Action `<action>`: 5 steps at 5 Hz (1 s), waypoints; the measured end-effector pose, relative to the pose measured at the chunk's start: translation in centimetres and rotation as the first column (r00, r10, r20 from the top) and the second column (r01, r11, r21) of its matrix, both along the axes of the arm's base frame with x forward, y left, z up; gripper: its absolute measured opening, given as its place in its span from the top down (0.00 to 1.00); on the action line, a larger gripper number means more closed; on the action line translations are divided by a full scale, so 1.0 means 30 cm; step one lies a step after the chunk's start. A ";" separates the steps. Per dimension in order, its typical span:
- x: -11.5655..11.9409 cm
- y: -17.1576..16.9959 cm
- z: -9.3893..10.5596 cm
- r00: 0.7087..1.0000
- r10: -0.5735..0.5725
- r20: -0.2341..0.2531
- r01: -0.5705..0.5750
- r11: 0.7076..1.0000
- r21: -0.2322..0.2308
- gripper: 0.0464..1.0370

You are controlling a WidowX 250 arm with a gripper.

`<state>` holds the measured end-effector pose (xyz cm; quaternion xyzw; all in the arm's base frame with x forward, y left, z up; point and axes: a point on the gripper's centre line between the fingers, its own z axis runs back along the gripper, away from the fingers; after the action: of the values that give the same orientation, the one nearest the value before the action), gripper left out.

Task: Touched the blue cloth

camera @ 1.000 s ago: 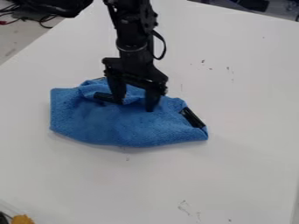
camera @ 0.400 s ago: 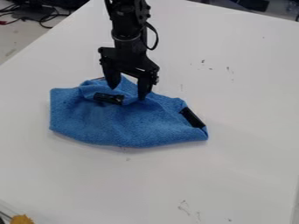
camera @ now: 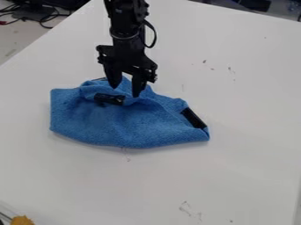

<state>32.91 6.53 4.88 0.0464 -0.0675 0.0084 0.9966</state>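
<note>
The gripper [camera: 125,91] hangs over the upper middle of the blue cloth [camera: 123,125], its two fingers apart, closer together than before. The tips overlap the cloth's raised back fold, and blue fabric shows in the gap between them. Whether they press on it I cannot tell. The cloth lies crumpled, with its front part spread out and a corner pointing right.
A black clip-like piece [camera: 109,99] lies on the cloth just below the fingers, and another black piece [camera: 192,118] near its right end. The white table [camera: 235,176] surrounds the cloth. An orange object [camera: 22,220] is at the lower left corner.
The gripper has moved up the view and a little left, away from the cloth's middle, and its fingers have drawn closer together. The cloth has stayed nearly the same.
</note>
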 end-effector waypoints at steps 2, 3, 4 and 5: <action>-0.046 -0.022 0.028 0.998 0.045 -0.038 -0.044 0.999 0.006 0.04; -0.051 -0.020 0.035 0.998 0.052 -0.040 -0.052 0.999 0.010 0.04; -0.047 -0.018 0.033 0.998 0.053 -0.031 -0.053 0.999 -0.006 0.04; -0.045 -0.018 -0.003 0.998 0.052 -0.046 -0.053 0.998 -0.033 0.04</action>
<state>31.57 6.00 4.80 0.0313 -0.0436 0.0347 0.9980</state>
